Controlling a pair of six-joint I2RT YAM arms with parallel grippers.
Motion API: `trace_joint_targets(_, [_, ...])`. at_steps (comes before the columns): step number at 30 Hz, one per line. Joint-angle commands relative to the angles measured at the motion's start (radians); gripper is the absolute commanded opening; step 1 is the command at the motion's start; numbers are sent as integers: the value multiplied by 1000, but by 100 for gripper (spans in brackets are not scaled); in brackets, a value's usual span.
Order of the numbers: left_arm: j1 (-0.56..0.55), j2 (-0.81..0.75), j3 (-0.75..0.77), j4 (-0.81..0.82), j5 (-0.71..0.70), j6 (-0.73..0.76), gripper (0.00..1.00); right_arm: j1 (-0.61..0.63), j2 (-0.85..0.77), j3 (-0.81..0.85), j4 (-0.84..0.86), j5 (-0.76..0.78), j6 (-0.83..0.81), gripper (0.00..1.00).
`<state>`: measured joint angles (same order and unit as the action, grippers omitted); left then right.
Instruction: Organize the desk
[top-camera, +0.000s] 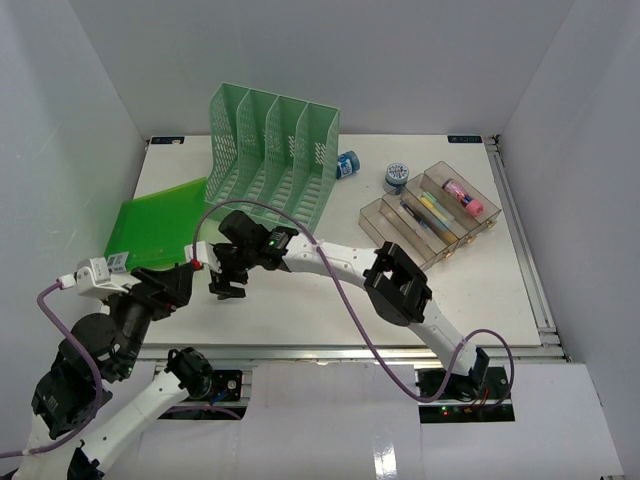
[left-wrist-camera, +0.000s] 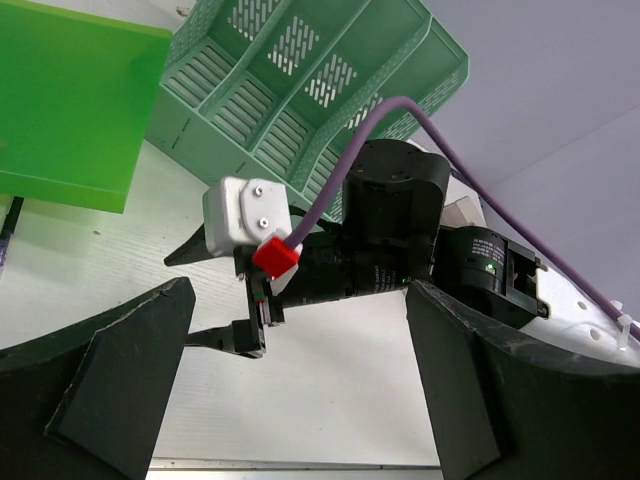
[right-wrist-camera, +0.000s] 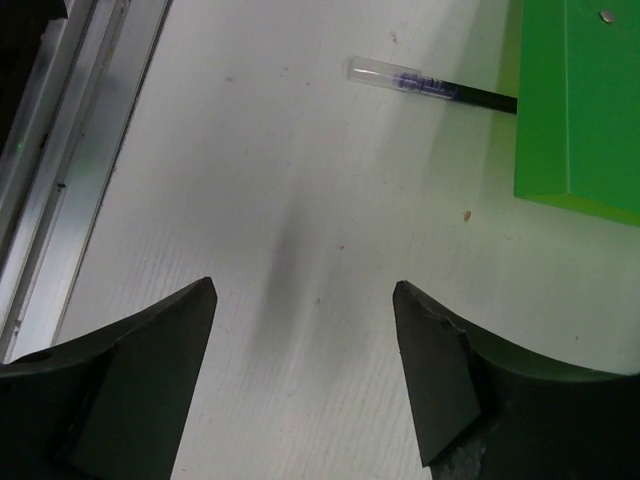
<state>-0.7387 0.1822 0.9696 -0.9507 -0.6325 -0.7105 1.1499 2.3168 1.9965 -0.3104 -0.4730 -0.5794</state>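
Observation:
The desk (top-camera: 330, 320) is a white tabletop with a metal rail (top-camera: 330, 350) along its front. My right gripper (top-camera: 228, 285) reaches far left over the front left of the desk and is open and empty above bare surface (right-wrist-camera: 305, 360). A pen (right-wrist-camera: 430, 86) with a clear cap lies ahead of it, its far end under a green folder (right-wrist-camera: 580, 100). My left gripper (top-camera: 183, 278) is open and empty (left-wrist-camera: 300, 400), close beside the right gripper (left-wrist-camera: 225, 300) and facing it. The folder (top-camera: 155, 225) lies flat at the left.
A green mesh file rack (top-camera: 275, 150) stands at the back centre. A clear tiered tray (top-camera: 430, 215) with pens and a pink item (top-camera: 465, 197) sits at the right. Two small blue objects (top-camera: 347, 163) (top-camera: 397, 177) lie behind it. White walls enclose the desk.

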Motion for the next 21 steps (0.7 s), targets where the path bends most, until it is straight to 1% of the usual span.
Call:
trace_joint_targets(1, [1, 30, -16, -48, -30, -37, 98, -21, -70, -5, 4, -27, 131, 82])
trace_joint_targets(2, [0, 46, -13, -80, -43, -70, 96, -39, -99, -21, -30, -63, 101, 84])
trace_joint_targets(4, [-9, 104, 5, -162, -85, -168, 88, -96, -158, -58, -114, -180, 50, 88])
trace_joint_targets(6, [-34, 175, 30, -243, -126, -249, 79, -167, -207, -123, -163, -293, 11, 89])
trace_joint_targets(7, [-48, 188, 36, -263, -137, -263, 79, -186, -240, -159, -168, -306, 3, 90])
trace_joint_targets(8, [-103, 238, 54, -334, -176, -323, 78, -254, -293, -217, -186, -349, -6, 91])
trace_joint_targets(10, [-169, 304, 62, -396, -214, -437, 78, -298, -385, -297, -192, -367, -27, 90])
trace_joint_targets(11, [-243, 320, 71, -440, -239, -482, 78, -322, -429, -353, -185, -372, -35, 91])
trace_joint_targets(12, [-294, 321, 81, -462, -259, -510, 76, -343, -476, -412, -181, -376, -40, 91])
trace_joint_targets(17, [-410, 225, 165, -461, -322, -547, 65, -429, -681, -669, -135, -398, -34, 92])
trace_joint_targets(19, [-458, 200, 201, -452, -360, -565, 65, -462, -771, -764, -103, -405, -34, 93])
trace_joint_targets(21, [-550, 223, 221, -418, -387, -544, 73, -508, -811, -795, -96, -425, -35, 93])
